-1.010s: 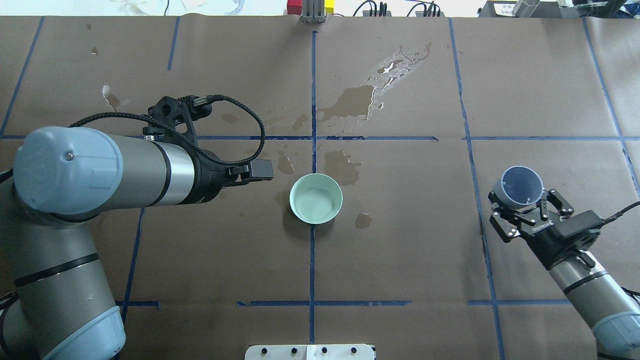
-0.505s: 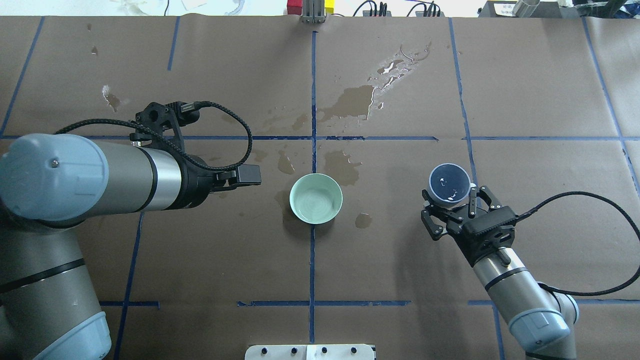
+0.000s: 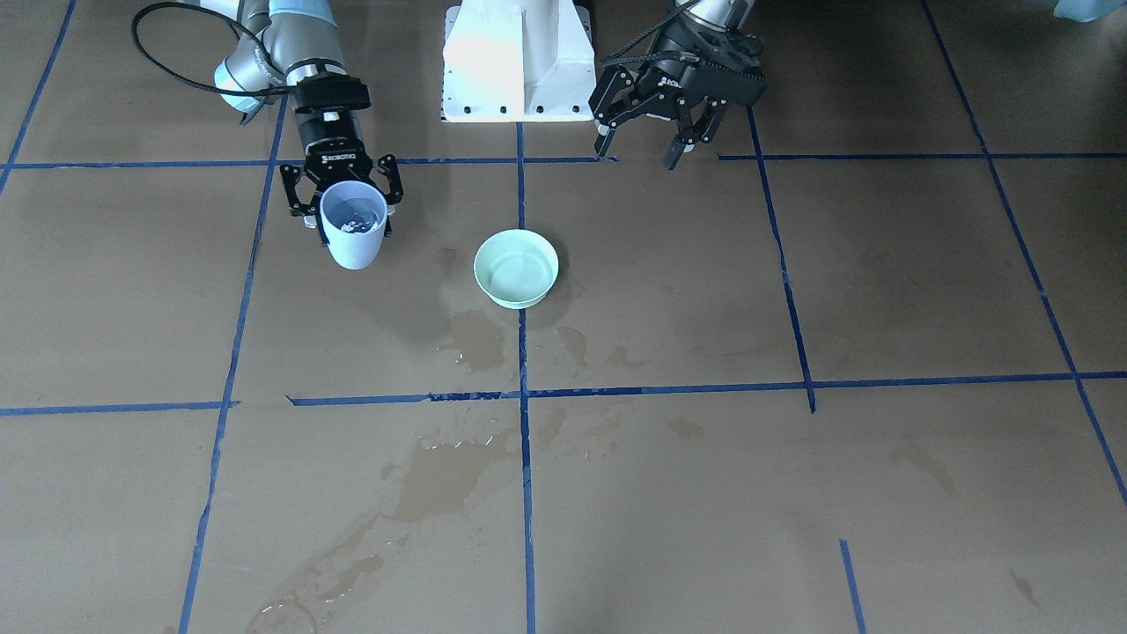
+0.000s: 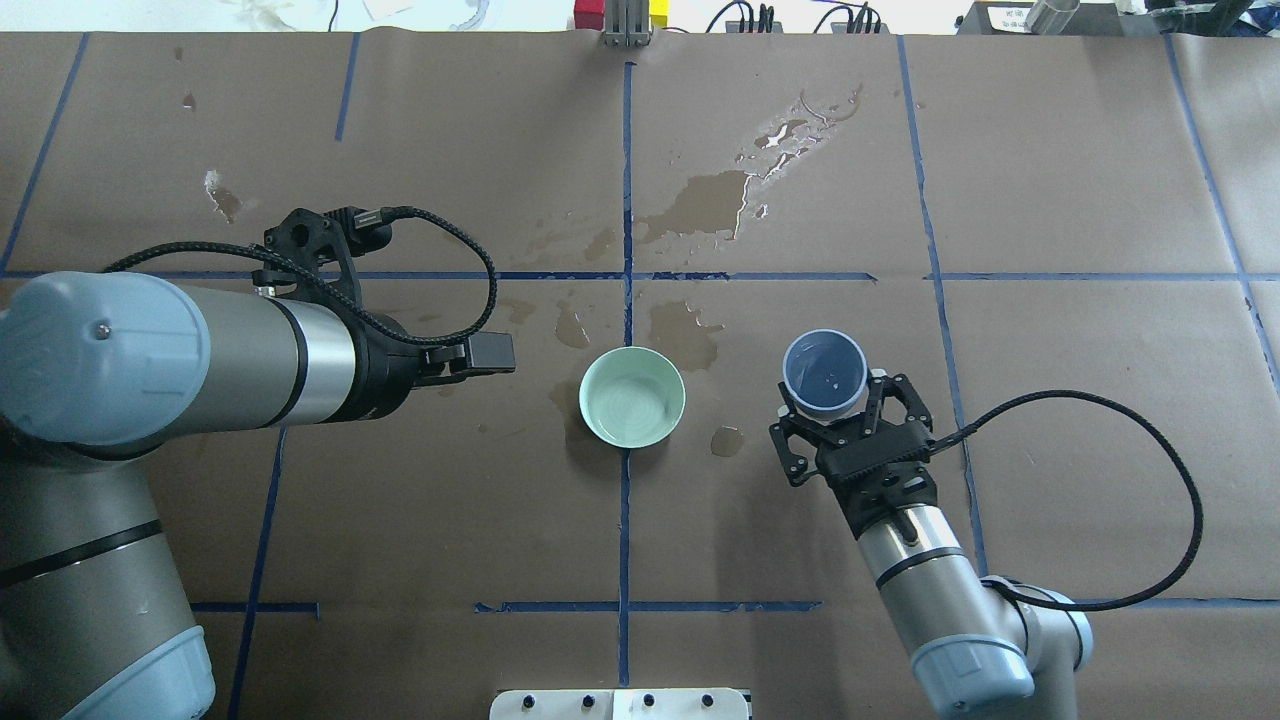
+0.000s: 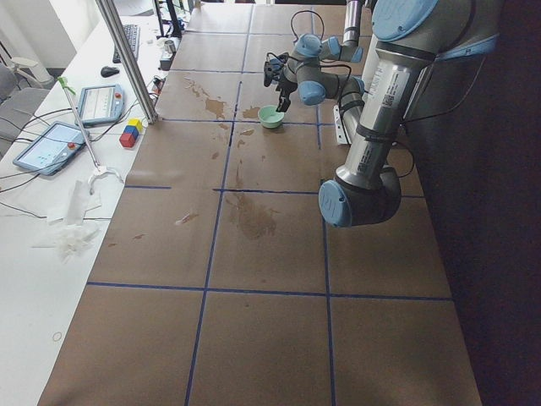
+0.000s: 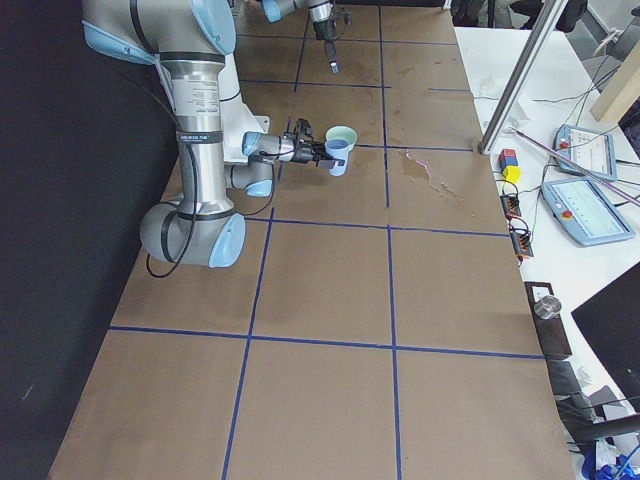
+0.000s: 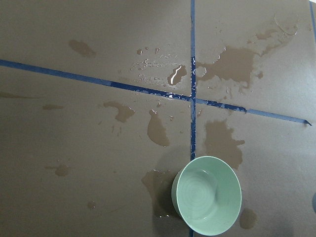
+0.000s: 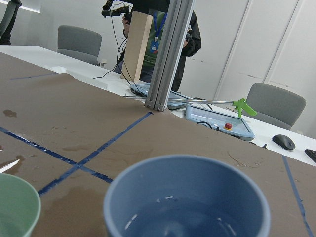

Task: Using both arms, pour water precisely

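Cup [image 3: 354,239] of water [image 8: 187,222] brought beside bowl [image 4: 632,396], clamped in right end effector [image 4: 830,397]; pour judged next. Left end effector [image 3: 636,157] spread.

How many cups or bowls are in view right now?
2. A mint-green bowl sits on the table beside the centre tape line; a blue cup with water in it is gripped by the right gripper, to the bowl's right in the overhead view. None appear hidden.
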Controlling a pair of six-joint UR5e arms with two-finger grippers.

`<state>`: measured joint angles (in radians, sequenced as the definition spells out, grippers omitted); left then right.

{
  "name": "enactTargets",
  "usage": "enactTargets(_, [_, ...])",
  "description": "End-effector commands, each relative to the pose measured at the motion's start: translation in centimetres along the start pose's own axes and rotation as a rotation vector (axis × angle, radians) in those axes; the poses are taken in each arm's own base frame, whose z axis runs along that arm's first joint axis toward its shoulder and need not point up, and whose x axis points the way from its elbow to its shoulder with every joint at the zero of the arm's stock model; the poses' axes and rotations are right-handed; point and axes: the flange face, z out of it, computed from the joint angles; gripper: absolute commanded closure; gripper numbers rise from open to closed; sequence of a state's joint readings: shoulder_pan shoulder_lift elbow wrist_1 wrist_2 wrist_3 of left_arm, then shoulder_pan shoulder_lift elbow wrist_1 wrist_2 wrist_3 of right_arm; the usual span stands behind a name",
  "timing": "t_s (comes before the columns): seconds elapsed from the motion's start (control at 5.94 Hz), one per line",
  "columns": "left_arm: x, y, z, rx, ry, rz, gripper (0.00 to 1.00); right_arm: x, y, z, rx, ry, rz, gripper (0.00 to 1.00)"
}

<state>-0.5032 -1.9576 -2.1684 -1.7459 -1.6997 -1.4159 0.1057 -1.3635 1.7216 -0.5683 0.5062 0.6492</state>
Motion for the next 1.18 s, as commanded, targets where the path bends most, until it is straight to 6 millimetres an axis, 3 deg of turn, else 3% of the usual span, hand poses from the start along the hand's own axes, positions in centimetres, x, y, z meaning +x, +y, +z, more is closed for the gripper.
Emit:
enactTargets(0.0, [0.0,0.0,-0.1,0.000,0.002,0.000,0.00,-3.6,-2.1,0.5,-0.014,-0.008,-0.016,0.79])
enactTargets(0.5, [0.0,0.0,-0.3,0.002,0.003,0.000,0.00,-3.7,-1.6,1.7,-0.056,0.024,-0.100,0.76])
enactTargets(1.01, [0.1,0.0,-0.6,0.003,0.009,0.001,0.00,-7.1,-3.4,3.3,-0.119,0.077,-0.235,0.77])
